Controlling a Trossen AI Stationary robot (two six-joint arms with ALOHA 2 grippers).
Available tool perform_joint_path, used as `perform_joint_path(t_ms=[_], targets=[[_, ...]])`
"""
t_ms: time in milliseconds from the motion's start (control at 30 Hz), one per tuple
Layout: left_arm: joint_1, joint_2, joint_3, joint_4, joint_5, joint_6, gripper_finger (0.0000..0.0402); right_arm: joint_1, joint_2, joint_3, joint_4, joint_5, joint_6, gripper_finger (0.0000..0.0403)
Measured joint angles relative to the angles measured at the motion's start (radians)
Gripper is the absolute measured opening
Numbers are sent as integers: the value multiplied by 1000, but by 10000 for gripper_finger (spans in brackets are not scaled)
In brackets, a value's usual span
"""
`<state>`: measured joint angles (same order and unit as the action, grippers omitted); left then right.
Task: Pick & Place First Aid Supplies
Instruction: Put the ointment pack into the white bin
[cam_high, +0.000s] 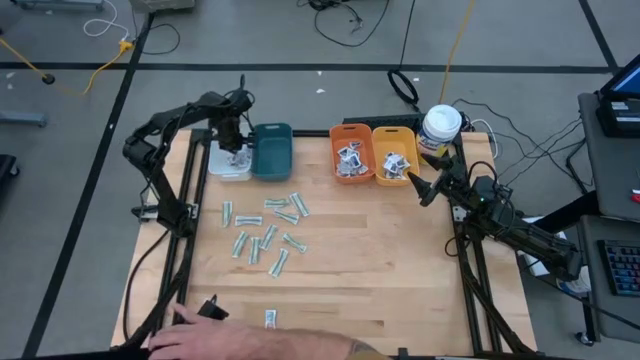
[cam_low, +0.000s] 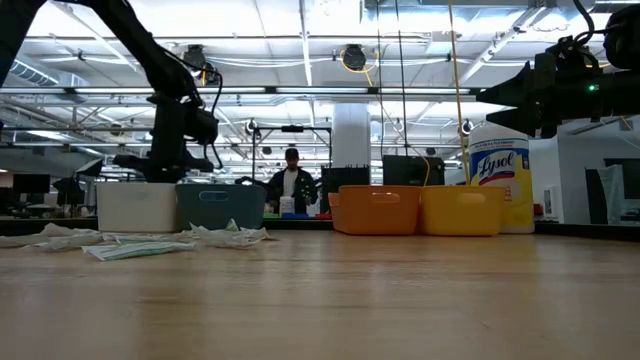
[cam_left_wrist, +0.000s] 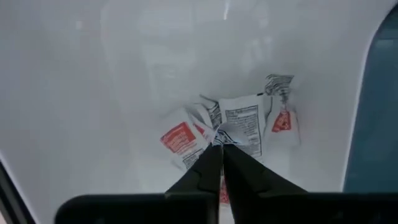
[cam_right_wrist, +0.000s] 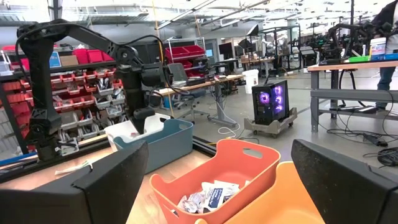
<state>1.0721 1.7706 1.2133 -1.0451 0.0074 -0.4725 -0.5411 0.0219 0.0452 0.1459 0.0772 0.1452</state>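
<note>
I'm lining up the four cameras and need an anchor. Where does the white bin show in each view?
High view: white bin at the table's far left, under the left gripper.
Low view: left of centre, touching the teal bin.
Left wrist view: its white inside fills the picture, red-print packets on its floor.
Right wrist view: only its rim shows behind the teal bin.
Shared landmark: the teal bin.
</note>
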Motion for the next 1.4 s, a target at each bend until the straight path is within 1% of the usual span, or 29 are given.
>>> perform_joint_path(t_ms=[100,367,433,533,633,733,800,933,1000,1033,1300,1400], targets=[[0,0,0,0,0,2,53,0,0,0,0,0,0,392],[0,-15,0,-4,19,1,190,0,0,0,0,0,0,392],[0,-40,0,-4,21,-12,214,0,0,0,0,0,0,392],[-1,-81,0,-8,20,-31,235,0,0,0,0,0,0,392],[-1,-110,0,-8,19,-18,244,0,0,0,0,0,0,392],[-1,-124,0,-19,19,44,245,0,0,0,0,0,0,392],[-6,-125,1,-45,15,98,243,0,0,0,0,0,0,392],[-31,-125,1,-85,-53,237,242,0,0,0,0,0,0,392],[-46,-125,1,-85,-74,327,242,0,0,0,0,0,0,392],[-51,-125,1,-85,-80,342,242,0,0,0,0,0,0,392],[-61,-125,1,-87,-81,225,242,0,0,0,0,0,0,392],[-74,-133,1,-100,-40,109,242,0,0,0,0,0,0,392]])
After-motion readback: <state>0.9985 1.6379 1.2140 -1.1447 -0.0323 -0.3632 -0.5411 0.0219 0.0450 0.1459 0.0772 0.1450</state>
